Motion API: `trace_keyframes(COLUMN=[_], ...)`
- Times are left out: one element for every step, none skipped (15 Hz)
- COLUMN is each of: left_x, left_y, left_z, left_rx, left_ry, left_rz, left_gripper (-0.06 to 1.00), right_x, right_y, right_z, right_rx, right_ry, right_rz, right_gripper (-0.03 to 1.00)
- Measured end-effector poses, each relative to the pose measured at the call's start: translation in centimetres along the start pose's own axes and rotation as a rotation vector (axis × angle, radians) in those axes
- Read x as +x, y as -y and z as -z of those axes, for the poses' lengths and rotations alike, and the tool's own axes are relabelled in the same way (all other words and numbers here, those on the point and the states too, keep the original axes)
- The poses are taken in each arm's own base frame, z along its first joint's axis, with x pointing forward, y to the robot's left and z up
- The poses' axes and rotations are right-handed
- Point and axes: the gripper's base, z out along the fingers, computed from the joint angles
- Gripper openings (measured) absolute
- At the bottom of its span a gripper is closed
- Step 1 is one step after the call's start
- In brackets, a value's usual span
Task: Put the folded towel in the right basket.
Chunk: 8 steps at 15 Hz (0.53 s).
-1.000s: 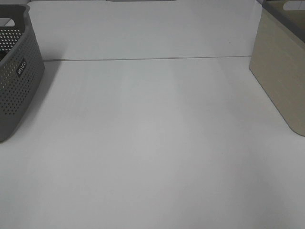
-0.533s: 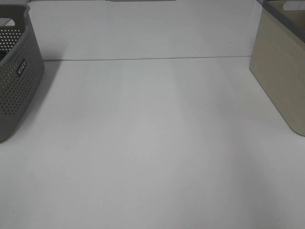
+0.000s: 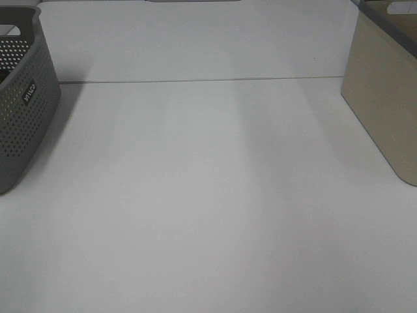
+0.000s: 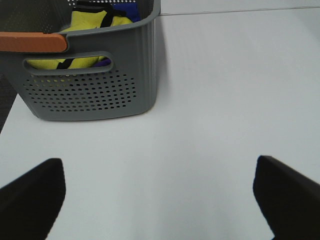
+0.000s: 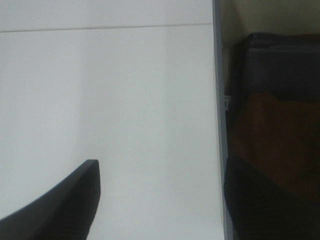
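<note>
Grey basket (image 3: 23, 98), beige basket (image 3: 381, 111), white table (image 3: 208, 195) unchanged

White matte tabletop (image 3: 208, 208), even diffuse light, soft faint shadows near its left and right edges. Thin dark seam (image 3: 195, 81) runs edge to edge near the far edge, white surface continuing beyond it.

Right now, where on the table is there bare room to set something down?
The white tabletop is bare between the grey perforated plastic basket on the left and the beige basket on the right. Both baskets are crowded: yellow cloth in the grey, dark brown fabric in the beige.
</note>
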Motion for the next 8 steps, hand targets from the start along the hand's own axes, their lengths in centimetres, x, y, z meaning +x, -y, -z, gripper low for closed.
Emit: trace_keyframes(left_x=[0.0,0.0,0.0,0.0,0.0,0.0,0.0,0.0], left_y=[0.0,0.0,0.0,0.0,0.0,0.0,0.0,0.0], left_z=[0.0,0.0,0.0,0.0,0.0,0.0,0.0,0.0], left_rx=[0.0,0.0,0.0,0.0,0.0,0.0,0.0,0.0], left_ry=[0.0,0.0,0.0,0.0,0.0,0.0,0.0,0.0], left_rz=[0.0,0.0,0.0,0.0,0.0,0.0,0.0,0.0], left_gripper=[0.97,0.97,0.97,0.97,0.97,0.97,0.97,0.97], right_x=[1.5,3.2,5.2,6.4,11.2,11.2,16.5,19.1], right_y=[-0.1,-0.2,-0.3,-0.3,-0.3,-0.3,-0.3,-0.2], right_z=[0.6,1.4,2.4,2.7,3.2,3.2,4.3,4.3], right_rx=[0.003,0.006,0.011,0.016,0.024,0.024,0.035,0.038], right_ry=[-0.033,-0.062,-0.088,-0.108,-0.199,-0.199,-0.257,-0.277], right_rz=[-0.006,-0.01,-0.012,-0.014,-0.024,-0.024,-0.029,-0.034], right_gripper=[0.66,0.66,0.66,0.66,0.66,0.66,0.66,0.66])
